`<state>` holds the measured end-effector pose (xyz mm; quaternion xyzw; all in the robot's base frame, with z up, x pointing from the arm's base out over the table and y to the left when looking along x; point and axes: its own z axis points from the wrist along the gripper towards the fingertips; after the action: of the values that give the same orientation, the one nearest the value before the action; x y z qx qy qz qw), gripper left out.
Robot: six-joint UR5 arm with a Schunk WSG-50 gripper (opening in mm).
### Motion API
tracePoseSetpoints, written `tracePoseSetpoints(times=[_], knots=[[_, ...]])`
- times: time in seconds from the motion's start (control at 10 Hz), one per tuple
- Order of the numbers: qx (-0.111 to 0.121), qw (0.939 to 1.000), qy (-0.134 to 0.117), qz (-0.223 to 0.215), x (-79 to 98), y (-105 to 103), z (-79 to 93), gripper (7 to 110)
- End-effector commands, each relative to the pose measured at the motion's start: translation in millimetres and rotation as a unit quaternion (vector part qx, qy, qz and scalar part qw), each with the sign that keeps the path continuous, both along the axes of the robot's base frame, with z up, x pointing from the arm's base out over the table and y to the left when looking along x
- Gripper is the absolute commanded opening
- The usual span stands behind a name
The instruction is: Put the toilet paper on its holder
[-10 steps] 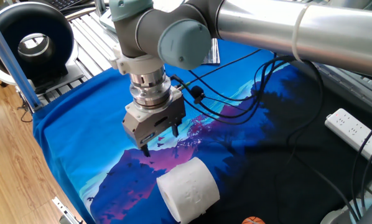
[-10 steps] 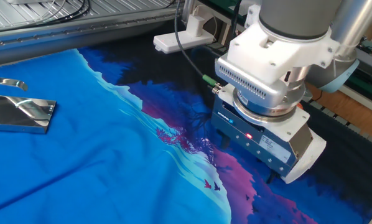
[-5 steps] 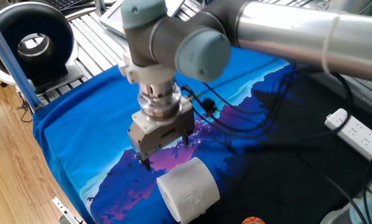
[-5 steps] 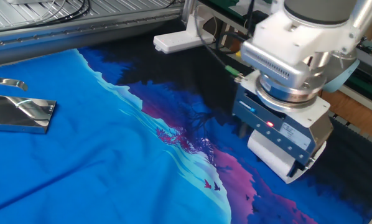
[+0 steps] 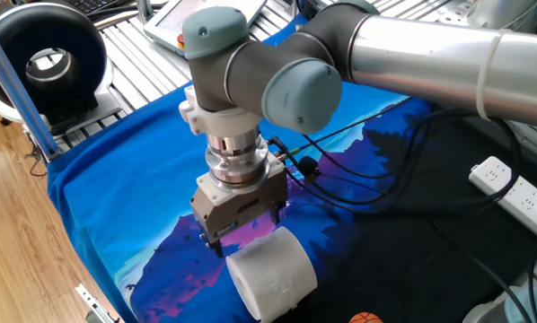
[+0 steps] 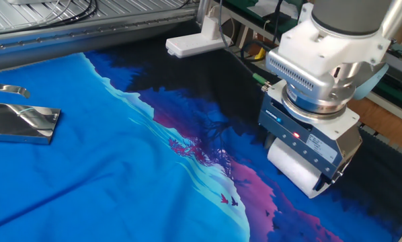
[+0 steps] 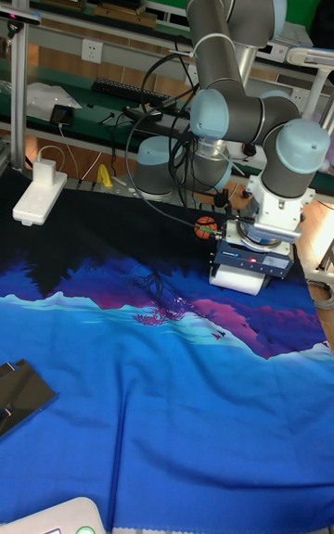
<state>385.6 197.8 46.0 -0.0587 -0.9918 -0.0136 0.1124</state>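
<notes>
Toilet paper: the toilet paper (image 5: 271,272) lay on its side on the blue printed cloth (image 6: 107,181), near the table's edge, its embossed curved side turned toward one fixed camera.
Same roll, other views: it (image 6: 294,167) showed white beneath my tool from the other fixed camera, and as a pale block (image 7: 240,280) in the tall view.
Gripper: my gripper (image 5: 245,230) hung directly above the roll, pointing down, its dark fingertips (image 5: 216,247) level with the roll's upper edge.
Jaw state: my fingers stood apart, one at either side of the roll's top; I could not tell whether they touched the tissue.
Gripper body: a red light glowed on its housing (image 6: 311,136).
Holder: the holder (image 6: 23,122), a shiny silver stand, sat on the same cloth well apart from the roll, at the opposite side of the table.
Surroundings: a white power strip (image 5: 515,191) lay on the dark part of the cloth; a large black ring-shaped device (image 5: 46,61) stood beyond the table's corner.
</notes>
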Motion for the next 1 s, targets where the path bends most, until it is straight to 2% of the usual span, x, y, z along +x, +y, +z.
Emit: tracePoseSetpoints(times=[0.0, 0.4, 0.9], knots=[[0.004, 0.9999, 0.007, -0.007, -7.7, 2.3, 0.7, 110], [0.001, 0.9997, 0.021, -0.009, -14.6, -2.0, 0.0, 110], [0.005, 0.9991, 0.038, -0.016, -21.2, 6.4, -1.4, 110]])
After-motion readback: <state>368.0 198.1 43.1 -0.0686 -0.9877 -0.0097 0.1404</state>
